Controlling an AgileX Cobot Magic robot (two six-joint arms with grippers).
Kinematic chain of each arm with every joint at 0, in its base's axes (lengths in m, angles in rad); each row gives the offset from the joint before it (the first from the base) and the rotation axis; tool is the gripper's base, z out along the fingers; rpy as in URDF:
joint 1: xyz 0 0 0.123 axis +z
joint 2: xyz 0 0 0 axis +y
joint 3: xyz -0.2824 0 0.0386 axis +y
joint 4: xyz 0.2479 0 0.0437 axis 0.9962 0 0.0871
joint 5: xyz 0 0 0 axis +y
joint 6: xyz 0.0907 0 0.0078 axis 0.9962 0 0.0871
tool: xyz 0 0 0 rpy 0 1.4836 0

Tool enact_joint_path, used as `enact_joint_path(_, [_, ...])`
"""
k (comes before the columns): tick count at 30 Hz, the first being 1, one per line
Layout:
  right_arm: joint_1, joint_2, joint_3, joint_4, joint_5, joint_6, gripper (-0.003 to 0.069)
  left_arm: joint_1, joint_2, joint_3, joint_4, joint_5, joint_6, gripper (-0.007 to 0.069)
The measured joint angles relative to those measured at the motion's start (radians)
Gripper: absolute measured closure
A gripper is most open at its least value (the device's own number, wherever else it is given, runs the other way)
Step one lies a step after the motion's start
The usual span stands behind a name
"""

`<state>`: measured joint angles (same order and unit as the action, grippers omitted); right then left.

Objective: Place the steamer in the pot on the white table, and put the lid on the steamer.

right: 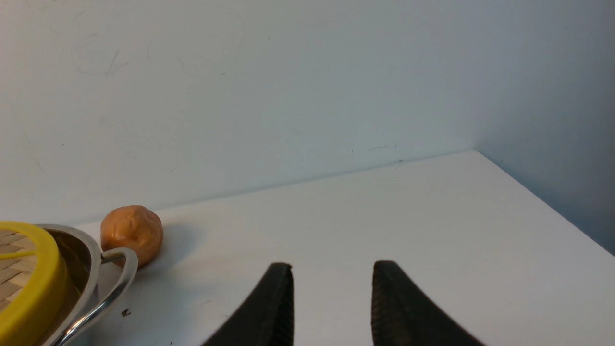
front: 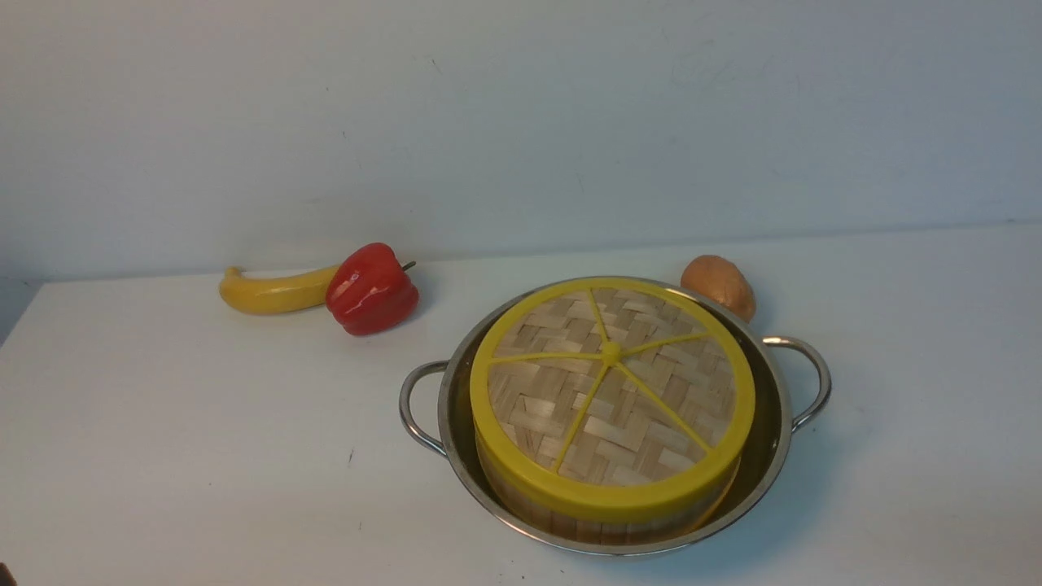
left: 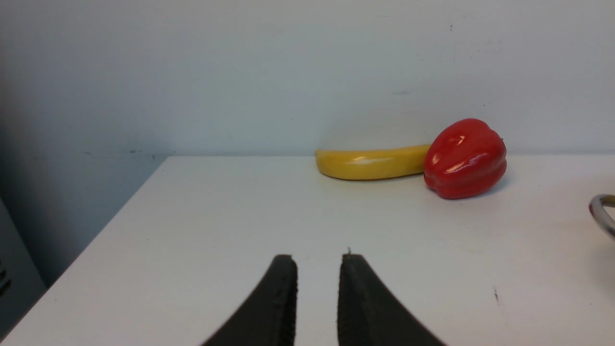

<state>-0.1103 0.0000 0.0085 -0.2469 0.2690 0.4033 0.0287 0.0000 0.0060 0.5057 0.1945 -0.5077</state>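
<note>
The table [front: 163, 456] lies bare under both my arms. On it sits the pot [front: 780, 423], steel and probably slick, best taken by its loop handles. Inside stands the steamer [front: 562, 513], light stiff bamboo I would judge, to be held by its wall. The lid [front: 610, 382] caps it squarely; its yellow rim or hub offers the surest hold. My left gripper [left: 318, 269] hangs parted and empty over the table, and my right gripper [right: 331, 276] likewise, wider apart.
</note>
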Motion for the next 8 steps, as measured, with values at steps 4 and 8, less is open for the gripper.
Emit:
enact_joint_path(4, [0.0, 0.0, 0.0, 0.0, 0.0, 0.0, 0.0414, 0.0, 0.0, 0.0, 0.0, 0.0, 0.0, 0.0489])
enact_joint_path(8, [0.0, 0.0, 0.0, 0.0, 0.0, 0.0, 0.0413, 0.0, 0.0, 0.0, 0.0, 0.0, 0.0, 0.048])
